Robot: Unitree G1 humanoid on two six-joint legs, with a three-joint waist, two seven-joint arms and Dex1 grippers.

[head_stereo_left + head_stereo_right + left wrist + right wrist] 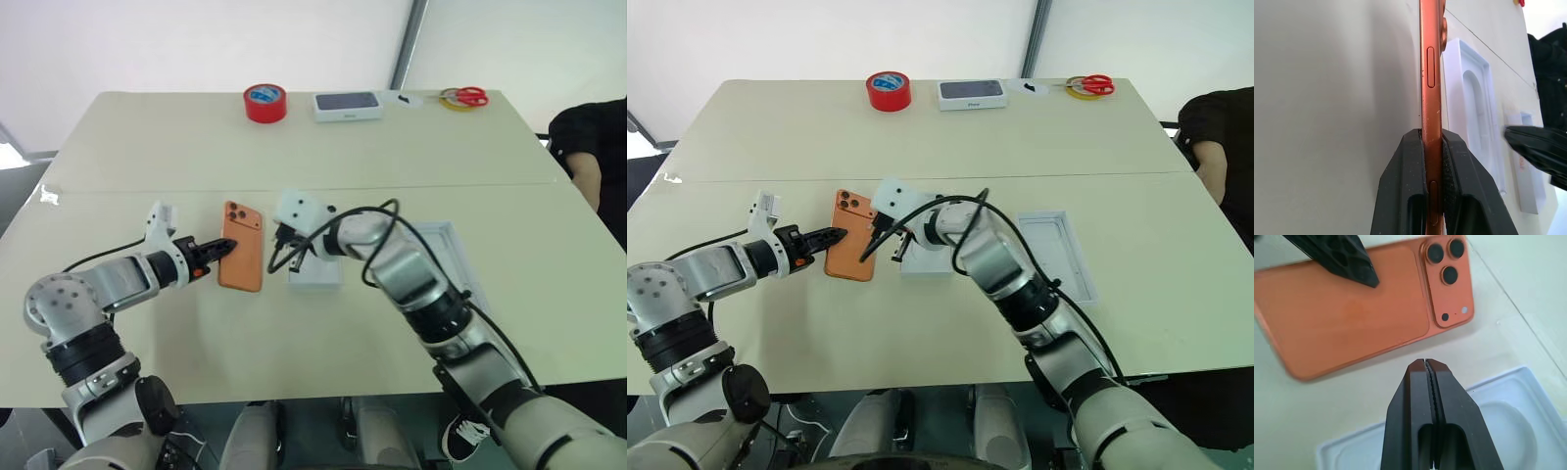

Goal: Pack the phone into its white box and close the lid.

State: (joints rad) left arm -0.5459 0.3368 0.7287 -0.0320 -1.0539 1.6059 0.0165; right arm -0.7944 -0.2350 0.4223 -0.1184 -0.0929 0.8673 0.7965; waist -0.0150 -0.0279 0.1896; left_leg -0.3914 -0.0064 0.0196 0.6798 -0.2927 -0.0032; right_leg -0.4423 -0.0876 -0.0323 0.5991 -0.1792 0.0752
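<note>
In the lower left of the left eye view the left tool (227, 246) is clamped on the long edge of the slim orange smartphone with three camera lenses (241, 247); the left wrist view shows both black fingers (1400, 196) pressed against its thin metal side. The phone is held left of centre above the pale beige counter (147, 157), camera cluster toward the far end. Just right of it the right tool (274, 264) hangs with its two fingers pressed together and gripping nothing, above a flat white insert with an oval recess (318, 274). Further right, partly behind the right forearm, lies a shallow white rectangular tray (1058, 253); whether it is the lid or the box base cannot be told. Along the far edge, at the top of the frame, stand a red tape roll (265, 103), a white box with a dark top (347, 105), and red-handled scissors (464, 96) on a yellow tape roll. A person's dark sleeve (588, 137) shows at the right edge.
</note>
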